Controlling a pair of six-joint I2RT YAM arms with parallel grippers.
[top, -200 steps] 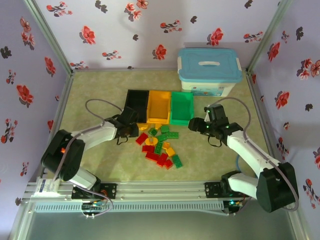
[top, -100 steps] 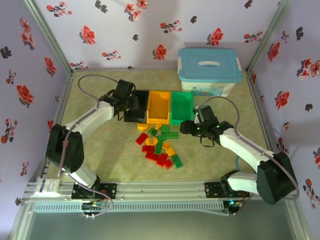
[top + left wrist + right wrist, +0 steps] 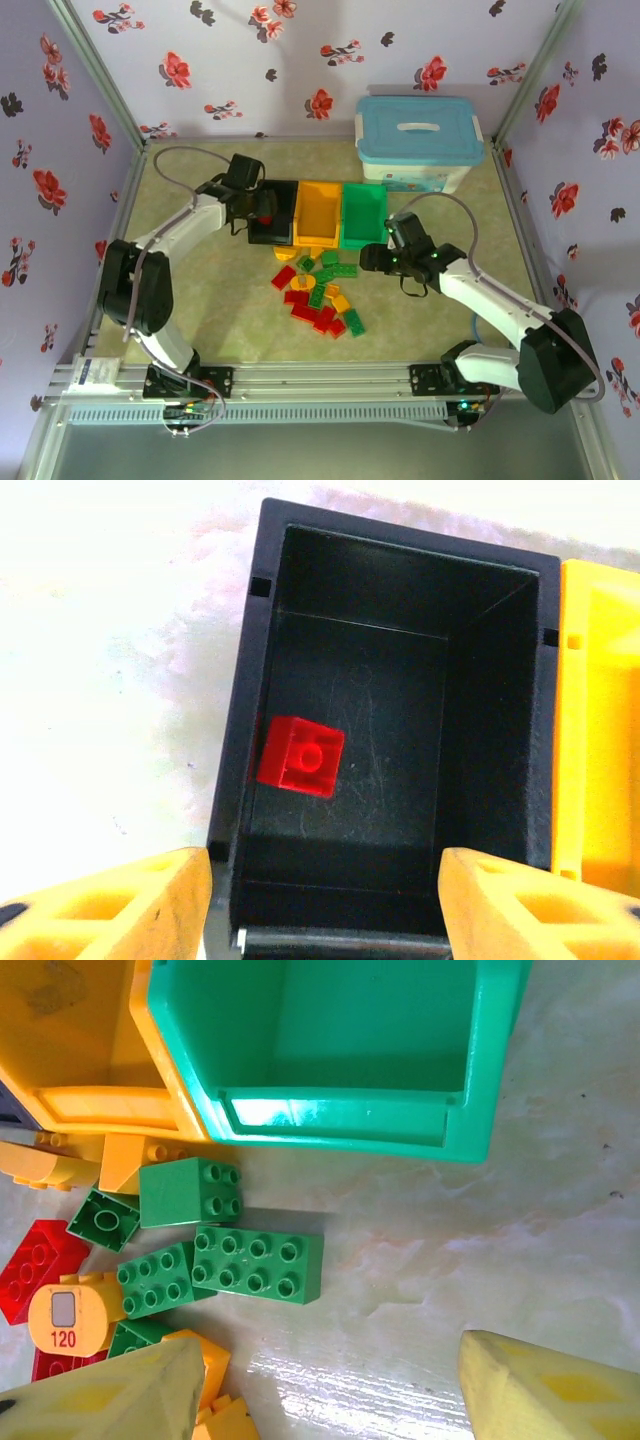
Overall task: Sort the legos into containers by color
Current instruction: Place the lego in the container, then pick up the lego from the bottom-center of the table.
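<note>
Having opened, left gripper [image 3: 325,905] hangs over black bin [image 3: 250,680], red brick [image 3: 300,757] lying inside.

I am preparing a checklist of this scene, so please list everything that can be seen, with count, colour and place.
Black bin: one, black, left end of the bin row.
Red brick: one, red, inside the black bin.
Orange-yellow bin: one, middle of the row.
Green bin: one, green, right end of the row.
Loose bricks: about a dozen; red, green, yellow-orange; heaped before the bins.
Tub: one, white with light-blue lid, far right corner.
Table: one, beige-green.
Left arm: one, white and black, jaws open above the black bin.
Right arm: one, white and black, jaws open near the green bricks.
</note>
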